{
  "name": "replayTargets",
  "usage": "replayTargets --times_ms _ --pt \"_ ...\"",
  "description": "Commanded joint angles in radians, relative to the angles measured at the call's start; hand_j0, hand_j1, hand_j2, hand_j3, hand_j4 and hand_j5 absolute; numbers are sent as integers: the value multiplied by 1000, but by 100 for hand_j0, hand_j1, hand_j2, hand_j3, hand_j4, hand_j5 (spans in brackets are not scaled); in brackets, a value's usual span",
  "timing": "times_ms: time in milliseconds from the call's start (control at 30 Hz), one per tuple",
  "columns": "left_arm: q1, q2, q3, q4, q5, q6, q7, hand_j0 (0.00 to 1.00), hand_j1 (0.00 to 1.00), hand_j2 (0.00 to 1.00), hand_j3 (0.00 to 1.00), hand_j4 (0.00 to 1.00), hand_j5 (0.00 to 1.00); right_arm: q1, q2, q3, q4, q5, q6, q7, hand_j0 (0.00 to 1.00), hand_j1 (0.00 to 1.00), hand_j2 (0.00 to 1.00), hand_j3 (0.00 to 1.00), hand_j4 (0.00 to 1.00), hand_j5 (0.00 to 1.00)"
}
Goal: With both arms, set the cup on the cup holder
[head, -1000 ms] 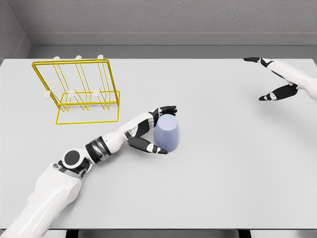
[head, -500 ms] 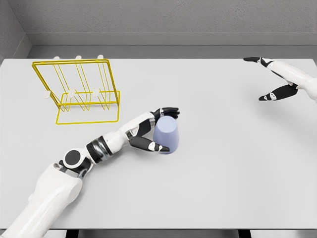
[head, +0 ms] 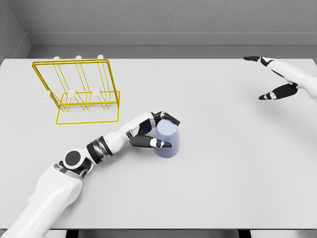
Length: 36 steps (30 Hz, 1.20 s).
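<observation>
Left hand [head: 154, 133]: curled around the cup, dark fingers [head: 168, 118] over its top and thumb across its near side.
Cup [head: 167, 140]: pale blue, upside down, standing on the worktop near the middle, gripped from its left.
Holder [head: 79, 91]: yellow wire rack at the far left of the worktop, well apart from the cup.
Right hand [head: 275, 74]: at the far right edge, fingers spread, holding nothing.
Worktop [head: 218, 168]: pale grey, flat.
</observation>
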Motion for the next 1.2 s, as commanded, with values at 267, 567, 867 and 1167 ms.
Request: replayTargets --times_ms 267,567,867,1167 --pt "25 5 10 -42 13 5 0 39 39 39 39 39 39 -2 -1 -1 0 -7 2 0 100 100 100 100 100 100" --pt "41 63 45 -167 50 11 0 39 39 39 39 39 39 -2 1 -1 -2 -7 2 0 100 100 100 100 100 100" --pt "107 233 131 -323 165 11 0 38 38 38 38 38 38 -2 1 -3 0 -7 2 0 100 100 100 100 100 100" --pt "150 376 225 -409 288 11 0 38 38 38 38 38 38 -2 2 -3 0 -7 2 0 100 100 100 100 100 100"
